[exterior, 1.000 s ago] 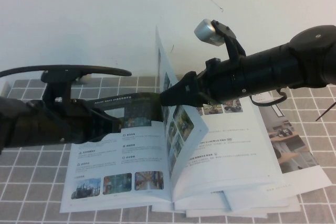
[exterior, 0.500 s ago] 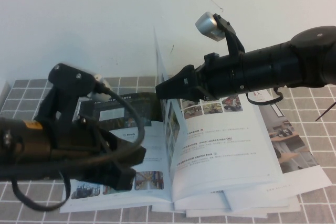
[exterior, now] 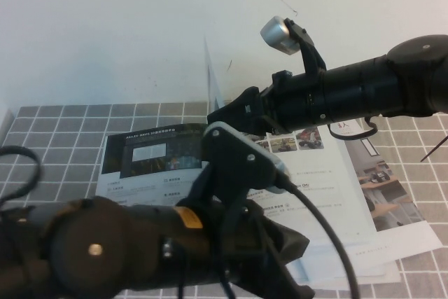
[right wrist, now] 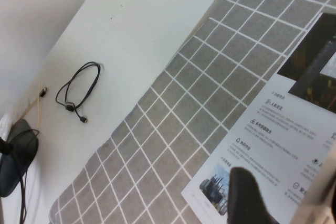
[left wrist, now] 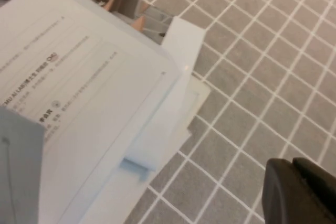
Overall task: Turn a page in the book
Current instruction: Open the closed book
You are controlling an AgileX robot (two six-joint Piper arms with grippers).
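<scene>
The book [exterior: 329, 187] lies open on the grey checked cloth [exterior: 56, 138]. Its dark-banner page [exterior: 150, 148] is on the left and a page with text lines on the right. The page [exterior: 212, 78] stands nearly upright over the spine. My right gripper [exterior: 213, 115] is open at its edge, reaching in from the right. In the right wrist view one dark finger [right wrist: 249, 198] shows beside the blurred pale page [right wrist: 323, 192]. My left gripper [exterior: 297, 281] is shut and empty at the front, its arm hiding the book's lower middle. In the left wrist view the left gripper [left wrist: 299, 182] hovers over cloth beside the book's corner [left wrist: 79, 87].
Booklets with interior-room photos [exterior: 381, 187] lie under the book on the right and show in the left wrist view [left wrist: 131, 11]. A black cable [right wrist: 79, 90] lies on the white table beyond the cloth. A white wall stands behind.
My left arm has swung from the left side across the front to the lower middle, close to the camera. My right gripper has stayed open by the page, which now stands more upright.
</scene>
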